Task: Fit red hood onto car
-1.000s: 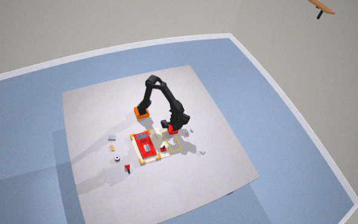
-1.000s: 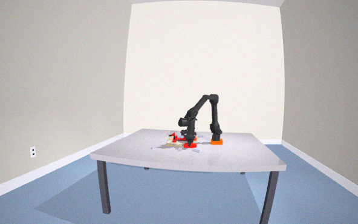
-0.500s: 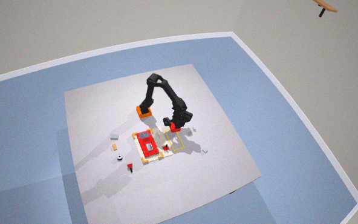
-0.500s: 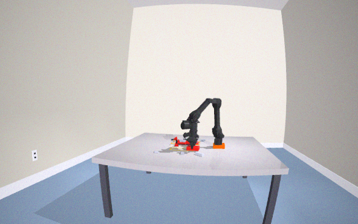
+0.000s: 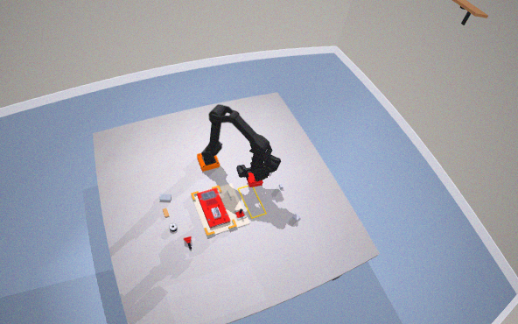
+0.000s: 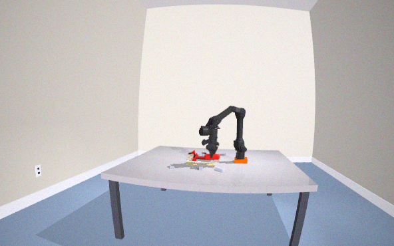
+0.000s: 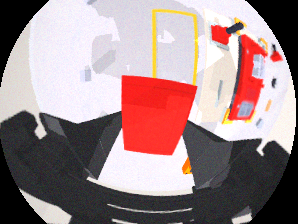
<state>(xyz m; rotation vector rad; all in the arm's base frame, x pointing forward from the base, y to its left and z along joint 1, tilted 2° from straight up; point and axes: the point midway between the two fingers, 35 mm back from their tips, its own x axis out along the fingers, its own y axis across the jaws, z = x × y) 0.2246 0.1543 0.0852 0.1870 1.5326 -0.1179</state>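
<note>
The hood (image 5: 255, 182) (image 7: 157, 115) is a red box-like shell between my fingers. My gripper (image 5: 255, 177) (image 6: 212, 156) (image 7: 153, 117) is shut on it, one dark finger on each side. The hood appears raised a little above the table, beyond one end of the yellow outline. The red chassis (image 5: 208, 213) (image 7: 249, 85) sits in its cream jig (image 5: 243, 222) (image 7: 212, 95) with orange corners, to the right in the wrist view. The engine block (image 5: 216, 213) (image 7: 258, 65) stands on the deck. The pegs and the hood's holes are too small or hidden to make out.
A yellow rectangle outline (image 5: 259, 215) (image 7: 154, 45) is marked beside the jig. A small red part with a black stick (image 5: 240, 214) (image 7: 220, 35) stands by the chassis. A red cone-like piece (image 5: 187, 240), a round piece (image 5: 173, 228) and grey blocks (image 5: 165, 198) (image 5: 295, 218) lie around.
</note>
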